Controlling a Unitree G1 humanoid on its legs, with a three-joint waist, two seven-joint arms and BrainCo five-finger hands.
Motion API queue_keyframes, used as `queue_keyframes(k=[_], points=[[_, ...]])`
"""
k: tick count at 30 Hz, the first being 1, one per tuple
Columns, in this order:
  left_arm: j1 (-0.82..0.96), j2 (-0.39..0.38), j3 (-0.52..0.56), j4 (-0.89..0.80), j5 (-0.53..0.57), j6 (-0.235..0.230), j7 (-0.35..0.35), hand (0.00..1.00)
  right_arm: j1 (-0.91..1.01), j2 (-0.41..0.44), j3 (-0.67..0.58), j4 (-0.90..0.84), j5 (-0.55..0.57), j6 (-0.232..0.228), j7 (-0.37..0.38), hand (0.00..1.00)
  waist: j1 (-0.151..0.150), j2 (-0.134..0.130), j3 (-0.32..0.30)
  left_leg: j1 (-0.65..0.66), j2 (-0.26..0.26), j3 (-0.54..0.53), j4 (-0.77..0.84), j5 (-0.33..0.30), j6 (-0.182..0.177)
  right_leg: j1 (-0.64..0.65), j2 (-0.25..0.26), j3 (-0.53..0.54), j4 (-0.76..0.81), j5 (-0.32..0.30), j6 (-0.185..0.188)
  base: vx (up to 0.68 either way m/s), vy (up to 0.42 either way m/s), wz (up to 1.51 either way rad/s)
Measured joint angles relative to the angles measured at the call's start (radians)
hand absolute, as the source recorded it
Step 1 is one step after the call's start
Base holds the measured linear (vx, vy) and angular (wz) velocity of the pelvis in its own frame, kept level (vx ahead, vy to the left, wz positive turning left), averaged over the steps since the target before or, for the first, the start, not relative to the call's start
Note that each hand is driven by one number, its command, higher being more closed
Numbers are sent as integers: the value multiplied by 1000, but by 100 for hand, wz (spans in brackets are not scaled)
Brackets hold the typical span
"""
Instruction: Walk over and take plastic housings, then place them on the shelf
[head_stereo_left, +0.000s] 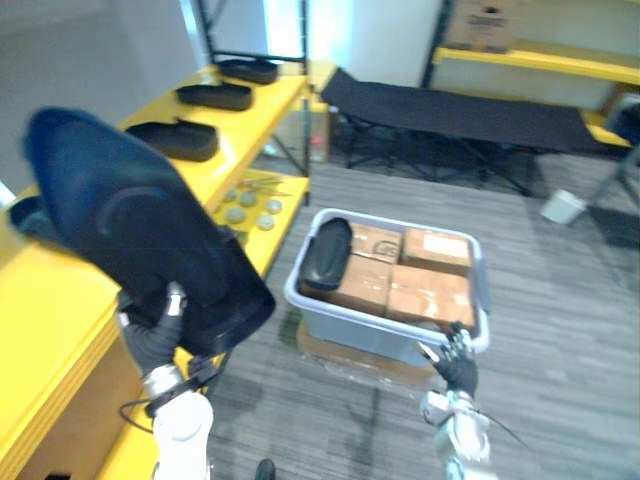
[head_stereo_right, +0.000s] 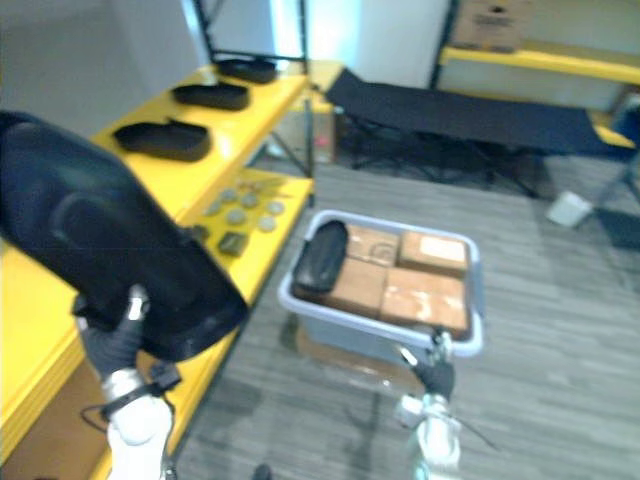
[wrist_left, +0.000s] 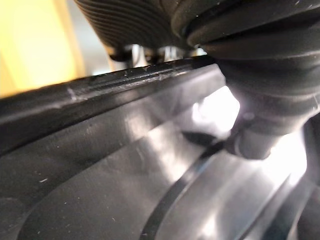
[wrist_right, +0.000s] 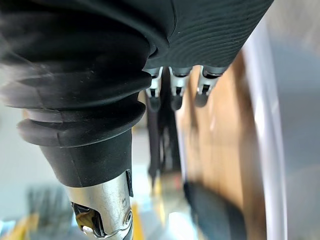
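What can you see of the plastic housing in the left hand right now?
The plastic housing is a large black shell, smooth and slightly glossy, rounded at the top, with a faint circular ring on its face. The left wrist view shows a ridged rim with light scratches and curved ribs on the inside. It is held in the air, tilted, seemingly over the edge of the yellow shelf. Only the left hand touches it, fingers curled round its lower edge.

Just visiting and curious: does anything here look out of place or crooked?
Little. One black housing lies in the grey bin, on top of cardboard boxes; the housings on the yellow shelf lie flat.
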Motion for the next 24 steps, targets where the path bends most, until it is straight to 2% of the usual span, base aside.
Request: queue_keyframes(k=[4, 8, 11, 12, 15, 20, 21, 22, 23, 24], points=[[76, -15, 59, -21, -29, 0, 30, 100, -54, 1, 37, 0, 1, 0, 8, 0, 49, -21, 4, 1, -18, -67, -1, 7, 0, 33, -12, -68, 37, -41, 4, -1, -1, 53], [110, -24, 90, -33, -31, 0, 35, 100, -93, 11, 50, 8, 10, -1, 8, 0, 63, -35, 23, -7, -15, -82, 0, 10, -5, 32, -9, -81, 49, -55, -2, -25, -8, 15], [92, -20, 81, -68, -30, 1, 33, 100, -94, 8, 48, 12, 21, -1, 1, 0, 44, -47, 52, -62, -18, -159, 0, 34, -14, 30, 6, -162, 54, -71, -5, -50, -27, 72], [82, -18, 71, -72, -31, 1, 29, 100, -95, 9, 45, 12, 21, -1, 0, 0, 45, -54, 67, -74, -19, -174, -1, 42, -13, 31, 10, -182, 56, -74, -5, -33, 19, 44], [79, -16, 54, -81, -34, 1, 21, 100, -101, 11, 51, 9, 17, -1, 3, 0, 52, -51, 79, -84, -24, -167, -1, 47, -11, 18, -1, -183, 70, -69, 3, -4, 62, 6], [32, 1, 37, -130, -26, -3, -2, 100, -149, 11, 103, 1, 7, -1, 19, 0, 49, -49, 82, -76, -22, -50, 0, 33, 8, -63, -40, -72, 123, -66, 2, -10, 82, -56], [-1, 25, 6, -130, -26, -4, -6, 100, -153, 11, 118, -13, 7, -1, 24, 0, 40, -47, 95, -67, -20, -36, -1, 24, 16, -79, -43, -18, 151, -77, -15, -41, 74, -43], [-20, 36, -6, -129, -26, -4, -9, 100, -151, 11, 119, -18, 7, -1, 25, 0, 33, -45, 101, -66, -19, -38, -1, 23, 18, -82, -40, 22, 156, -78, -16, -35, 71, -11], [-50, 52, -42, -125, -25, -5, -11, 100, -150, 10, 119, -19, 7, -1, 26, 0, 19, -45, 105, -69, -17, -47, -1, 25, 20, -88, -29, 118, 158, -86, -27, -24, 58, 10], [-65, 63, -61, -122, -25, -10, -14, 100, -150, 10, 119, -20, 7, -1, 27, 0, 16, -50, 109, -69, -15, -48, -1, 25, 20, -91, -24, 168, 159, -98, -30, -8, 37, 10]])
